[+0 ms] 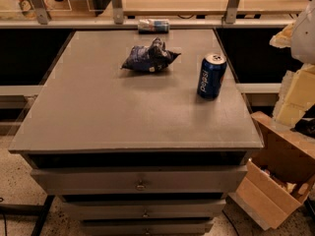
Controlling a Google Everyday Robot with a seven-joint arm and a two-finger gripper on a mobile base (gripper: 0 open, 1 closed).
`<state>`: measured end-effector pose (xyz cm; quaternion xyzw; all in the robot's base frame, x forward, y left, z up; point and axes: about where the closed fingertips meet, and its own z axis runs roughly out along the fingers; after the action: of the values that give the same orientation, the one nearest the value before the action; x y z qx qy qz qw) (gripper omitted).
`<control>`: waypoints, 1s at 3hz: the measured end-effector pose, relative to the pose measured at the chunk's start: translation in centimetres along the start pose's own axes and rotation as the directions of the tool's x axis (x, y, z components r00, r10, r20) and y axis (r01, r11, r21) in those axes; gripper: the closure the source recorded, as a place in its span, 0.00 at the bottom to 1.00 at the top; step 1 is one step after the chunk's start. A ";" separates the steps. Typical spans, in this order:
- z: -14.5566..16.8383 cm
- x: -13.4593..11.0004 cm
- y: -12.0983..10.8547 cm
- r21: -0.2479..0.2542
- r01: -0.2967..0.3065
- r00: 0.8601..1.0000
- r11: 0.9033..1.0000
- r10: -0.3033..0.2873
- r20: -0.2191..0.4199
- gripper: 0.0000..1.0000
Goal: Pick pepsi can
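Observation:
The pepsi can [211,76] is dark blue with white lettering and a silver top. It stands upright on the grey table top [123,112], near its right edge. My gripper [296,95] shows as pale, cream-coloured parts at the right edge of the view. It is to the right of the can, beyond the table's edge and well apart from the can.
A dark blue wrinkly snack bag [149,58] lies at the back middle of the table. A paler silver-and-blue can [153,25] lies on its side at the back edge. Drawers [140,181] are below the top. An open cardboard box [275,181] stands on the floor at the right.

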<state>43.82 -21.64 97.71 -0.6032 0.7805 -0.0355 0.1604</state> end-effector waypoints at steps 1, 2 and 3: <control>0.0 0.0 0.0 0.000 0.000 1.000 1.000 0.000 0.000 0.00; 0.6 0.6 -0.8 0.021 -0.045 0.995 0.999 0.043 0.092 0.00; 3.7 2.4 -3.3 0.023 -0.151 0.958 0.988 0.140 0.251 0.00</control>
<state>47.40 -24.29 94.56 -0.5403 0.7957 0.0359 0.2715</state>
